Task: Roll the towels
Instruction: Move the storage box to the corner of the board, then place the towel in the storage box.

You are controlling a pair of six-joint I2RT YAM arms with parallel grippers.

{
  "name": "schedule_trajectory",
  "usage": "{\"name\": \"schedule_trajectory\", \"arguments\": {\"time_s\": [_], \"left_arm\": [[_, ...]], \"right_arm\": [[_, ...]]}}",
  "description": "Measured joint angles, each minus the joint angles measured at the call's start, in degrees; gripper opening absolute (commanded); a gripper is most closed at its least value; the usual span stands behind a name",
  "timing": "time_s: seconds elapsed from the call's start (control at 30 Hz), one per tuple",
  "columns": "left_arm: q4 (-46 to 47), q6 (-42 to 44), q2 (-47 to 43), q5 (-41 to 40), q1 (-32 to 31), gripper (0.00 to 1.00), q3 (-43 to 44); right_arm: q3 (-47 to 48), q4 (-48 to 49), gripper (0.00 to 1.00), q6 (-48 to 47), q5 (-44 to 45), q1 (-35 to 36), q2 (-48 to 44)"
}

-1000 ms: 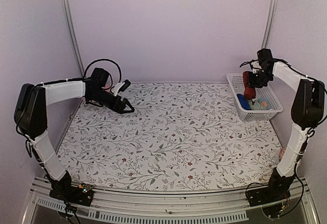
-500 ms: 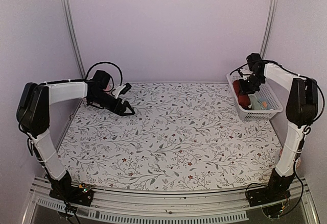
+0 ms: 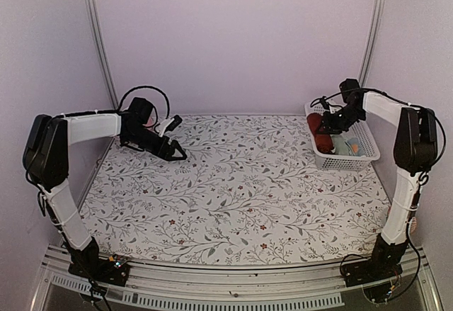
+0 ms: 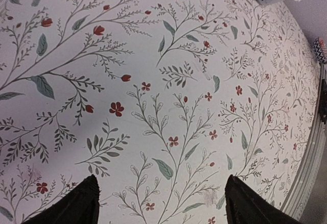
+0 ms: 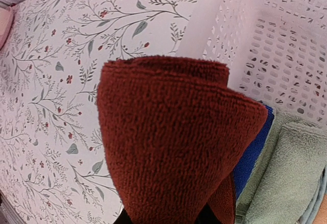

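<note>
The right gripper [image 3: 328,125] is clamped on the rolled maroon towel [image 5: 168,142], holding it at the left wall of the white basket [image 3: 352,161], just beside a blue cloth [image 5: 253,147] and a pale green towel [image 5: 286,173] lying inside. The left gripper [image 4: 161,203] hovers over the floral table cover [image 4: 153,81], jaws wide apart and holding nothing.

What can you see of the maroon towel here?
The maroon towel is dark red terry-like cloth, rolled into a cylinder, squeezed and bent where the right hand grips it. The right hand grips it at the left end of the white basket, where it touches a blue cloth and sits beside a green cloth. Its full extent is hidden.
</note>
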Motion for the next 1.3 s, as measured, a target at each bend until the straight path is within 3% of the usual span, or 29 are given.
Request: {"name": "schedule_trajectory", "arguments": {"time_s": [0.57, 0.83, 1.03, 1.3], "left_arm": [[0.0, 0.0, 0.0, -0.2, 0.2, 0.86, 0.0], [0.0, 0.0, 0.0, 0.0, 0.3, 0.86, 0.0], [0.0, -0.1, 0.0, 0.2, 0.3, 0.86, 0.0], [0.0, -0.2, 0.0, 0.3, 0.3, 0.86, 0.0]], "right_arm": [[1.9, 5.7, 0.07, 6.6, -10.7, 7.1, 4.0], [-2.4, 6.9, 0.08, 8.1, -15.0, 2.9, -2.4], [-8.2, 13.2, 0.08, 11.3, -22.2, -3.3, -7.1], [-17.7, 31.5, 0.09, 23.9, -32.1, -3.6, -7.3]]}}
